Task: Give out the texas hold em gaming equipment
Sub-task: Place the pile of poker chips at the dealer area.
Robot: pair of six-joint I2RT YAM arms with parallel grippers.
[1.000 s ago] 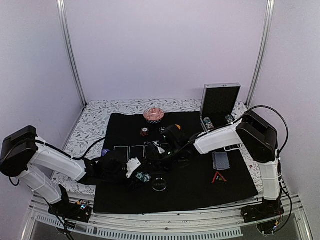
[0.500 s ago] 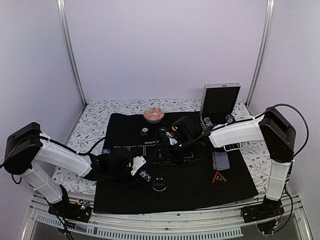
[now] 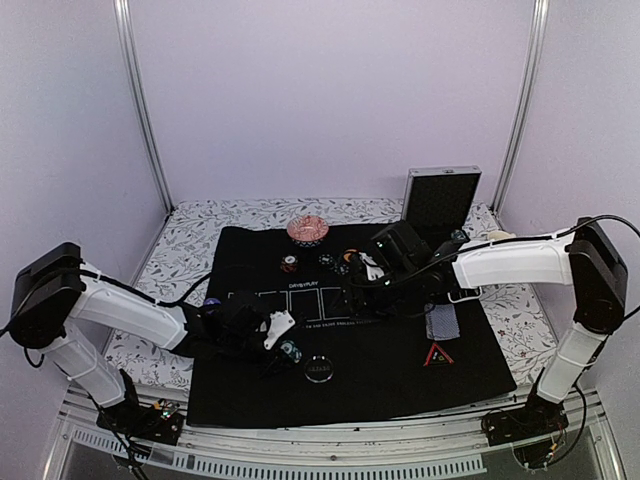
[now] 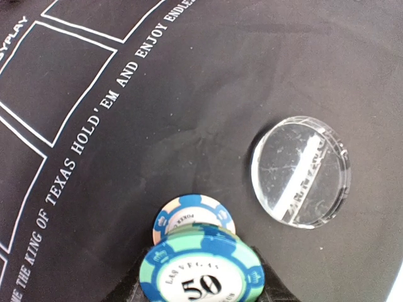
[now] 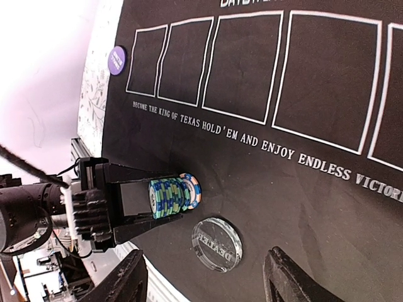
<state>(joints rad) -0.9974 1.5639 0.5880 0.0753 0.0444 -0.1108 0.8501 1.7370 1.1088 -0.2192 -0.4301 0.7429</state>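
Observation:
My left gripper (image 3: 283, 346) is shut on a sideways stack of teal-and-blue striped poker chips (image 4: 201, 272), low over the mat's near left. A blue-and-peach chip (image 4: 192, 216) sits at the stack's far end. In the right wrist view the same stack (image 5: 172, 195) lies between the left gripper's black fingers (image 5: 141, 223). My right gripper (image 5: 208, 280) is open with nothing between its fingers, above the mat's middle (image 3: 365, 278). A clear round dealer button (image 3: 318, 370) (image 4: 301, 171) (image 5: 217, 244) lies right beside the held chips. A blue-grey card deck (image 3: 441, 320) and a red-edged triangle (image 3: 438, 354) lie at the right.
The black mat (image 3: 380, 385) with white rectangles covers the table's middle. Loose chips (image 3: 289, 264) and small buttons (image 3: 326, 260) lie near its far edge, by a pink round thing (image 3: 308, 230). A purple button (image 3: 211, 303) (image 5: 116, 60) sits on the mat's left edge. The open metal case (image 3: 440, 205) stands back right.
The right arm has drawn back to the right, away from the left gripper, its jaws a little wider. The left gripper has edged right, still holding the chips.

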